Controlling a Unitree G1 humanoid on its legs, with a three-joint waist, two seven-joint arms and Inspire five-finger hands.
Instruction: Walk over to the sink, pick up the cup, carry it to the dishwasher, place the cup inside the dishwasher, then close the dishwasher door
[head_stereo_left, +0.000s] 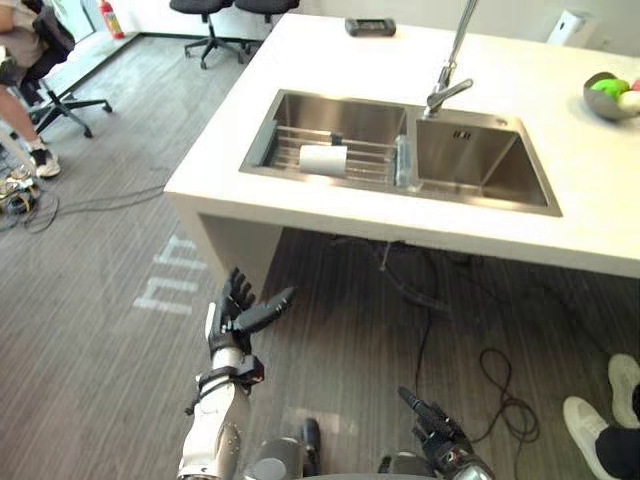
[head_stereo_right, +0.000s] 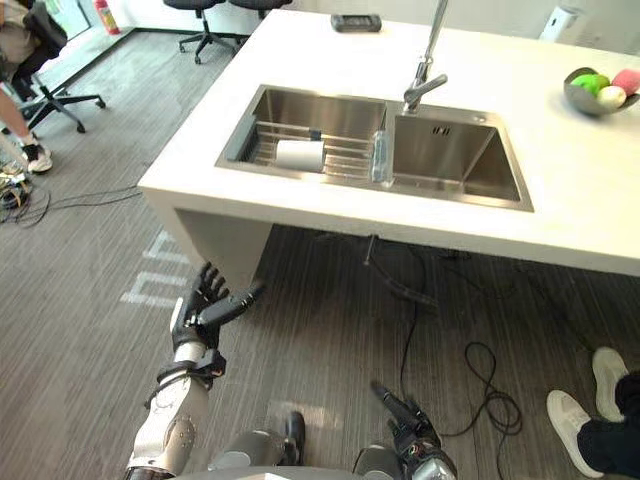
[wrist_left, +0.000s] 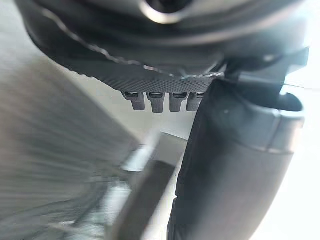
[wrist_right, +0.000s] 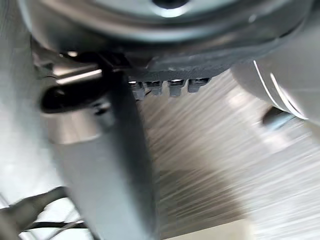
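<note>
Nearby, noted left hand (head_stereo_left: 235, 318) out over floor (head_stereo_left: 100, 380), fingers (head_stereo_left: 238, 290) spread, empty; right hand (head_stereo_left: 437, 428) low, likewise open and empty. Probably free on purpose for the walk-up. Farther, on desk (head_stereo_left: 330, 70), spotted cup (head_stereo_left: 323, 160) lying sideways on rack (head_stereo_left: 372, 160) in left basin of sink (head_stereo_left: 480, 203), awaiting pickup.

A grey, finely striped floor (head_stereo_left: 100, 220) runs beneath a white desk (head_stereo_left: 330, 60) that is open underneath. Black office chairs (head_stereo_left: 200, 6) stand past its far end, another (head_stereo_left: 52, 28) at the left holds a seated person (head_stereo_left: 18, 45). A red fire extinguisher (head_stereo_left: 110, 18) stands far off. Pale markings (head_stereo_left: 165, 290) cross the floor by the desk's corner.
</note>
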